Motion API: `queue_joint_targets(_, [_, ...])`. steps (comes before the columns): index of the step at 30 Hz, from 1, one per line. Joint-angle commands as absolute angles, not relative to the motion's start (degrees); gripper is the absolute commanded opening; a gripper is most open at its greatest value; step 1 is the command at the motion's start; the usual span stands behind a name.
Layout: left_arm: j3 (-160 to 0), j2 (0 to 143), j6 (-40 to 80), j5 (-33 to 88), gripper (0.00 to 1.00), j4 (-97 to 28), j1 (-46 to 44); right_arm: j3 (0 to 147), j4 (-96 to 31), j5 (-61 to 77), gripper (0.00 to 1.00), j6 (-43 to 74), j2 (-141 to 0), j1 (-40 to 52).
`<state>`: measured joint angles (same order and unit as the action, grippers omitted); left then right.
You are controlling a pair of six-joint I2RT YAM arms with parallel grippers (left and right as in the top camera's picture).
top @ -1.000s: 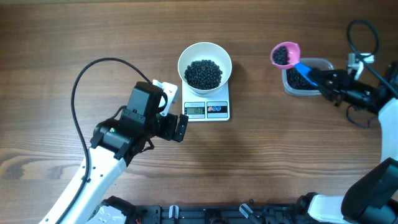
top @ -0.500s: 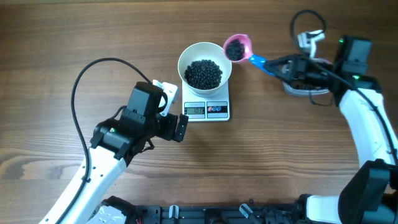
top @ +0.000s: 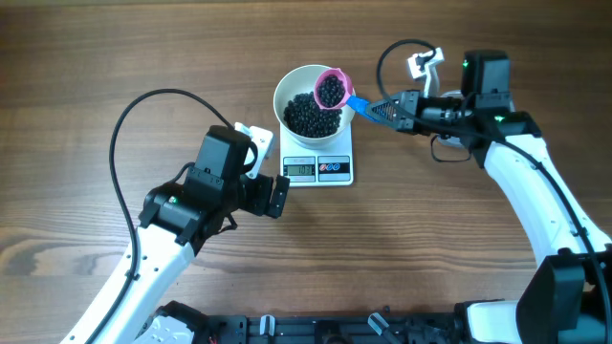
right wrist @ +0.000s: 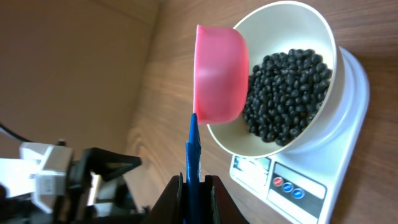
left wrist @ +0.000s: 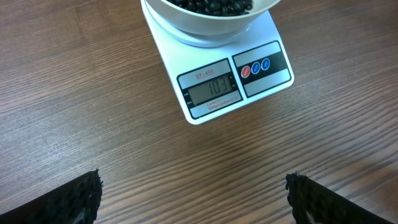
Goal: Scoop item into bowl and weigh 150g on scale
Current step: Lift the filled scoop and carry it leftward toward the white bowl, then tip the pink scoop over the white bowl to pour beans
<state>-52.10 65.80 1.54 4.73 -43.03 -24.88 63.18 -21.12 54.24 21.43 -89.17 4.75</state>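
**Inspector:** Condition of the item?

**Operator:** Small round black beans (top: pixel 306 115), glossy, heaped in the white bowl (top: pixel 283 96). The bowl sits on the white scale (top: pixel 339 170), whose display (left wrist: pixel 209 92) reads 103. A further portion fills the pink scoop (top: pixel 331 89).

**Inspector:** Position relative to your pincers?

**Operator:** My right gripper (right wrist: pixel 193 183) is clamped tight on the scoop's blue handle (right wrist: pixel 191 146). It holds the loaded scoop over the bowl's rim on my right arm's side, with the heap ahead of my fingertips. My left gripper (left wrist: pixel 194 199) stands spread wide and empty, near the scale's front edge, touching nothing.
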Motion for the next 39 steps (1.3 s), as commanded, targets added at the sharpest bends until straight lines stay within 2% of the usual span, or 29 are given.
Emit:
queue_joint_targets(1, [-51.7, 66.0, 0.8, 4.4, 1.00, -42.9, -24.6, 63.3, -20.8, 46.9, 0.04, 16.3, -90.0, 6.6])
queue_joint_targets(7, [-51.7, 66.0, 0.8, 4.4, 1.00, -42.9, -24.6, 63.3, -19.7, 41.5, 0.04, 11.5, -90.0, 7.7])
queue_joint_targets(18, [-51.7, 66.0, 0.8, 4.4, 1.00, -42.9, -24.6, 63.3, -14.7, 42.0, 0.04, 9.9, -90.0, 8.7])
queue_joint_targets(25, [-51.7, 66.0, 0.8, 4.4, 1.00, -42.9, -24.6, 63.3, -13.7, 40.9, 0.04, 2.0, -90.0, 13.3])
queue_joint_targets(39, [-51.7, 66.0, 0.8, 4.4, 1.00, -42.9, -24.6, 63.3, -13.8, 35.3, 0.04, 1.1, -90.0, 14.5])
